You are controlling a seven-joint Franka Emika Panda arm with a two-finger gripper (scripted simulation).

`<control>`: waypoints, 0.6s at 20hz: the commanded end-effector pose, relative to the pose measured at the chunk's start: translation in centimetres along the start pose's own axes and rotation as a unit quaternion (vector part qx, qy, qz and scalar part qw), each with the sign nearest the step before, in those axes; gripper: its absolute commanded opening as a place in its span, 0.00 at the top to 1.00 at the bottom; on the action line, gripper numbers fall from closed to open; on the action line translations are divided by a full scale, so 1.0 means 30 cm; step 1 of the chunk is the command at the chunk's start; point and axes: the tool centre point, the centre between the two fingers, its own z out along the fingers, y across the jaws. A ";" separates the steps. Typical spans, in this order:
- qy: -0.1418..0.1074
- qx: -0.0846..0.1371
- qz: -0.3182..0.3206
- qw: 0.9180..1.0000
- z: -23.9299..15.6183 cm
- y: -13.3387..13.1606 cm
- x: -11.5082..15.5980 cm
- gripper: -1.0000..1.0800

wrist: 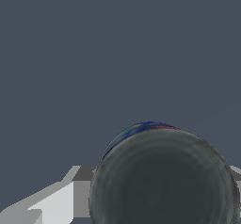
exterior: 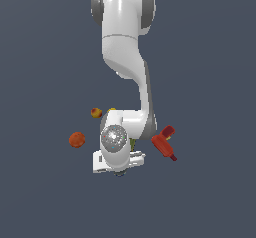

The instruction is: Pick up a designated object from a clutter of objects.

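Small can point(wrist: 162, 180) sits right under the wrist camera, filling the view between the gripper point(wrist: 162, 190) fingers point(wrist: 56, 202); fingers appear to flank it, actual pinch cannot be told. Grasp stage likely, lift not evident. In the exterior view the arm hides most of it. No readable label or writing.

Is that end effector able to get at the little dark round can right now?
Probably yes: in the wrist view the dark can fills the space right by the end effector, a finger beside it, nothing between.
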 end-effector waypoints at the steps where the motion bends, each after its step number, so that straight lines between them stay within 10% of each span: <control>1: 0.000 0.000 0.000 1.000 -0.006 0.001 -0.002 1.00; 12: 0.000 0.000 0.000 1.000 -0.128 0.026 -0.067 1.00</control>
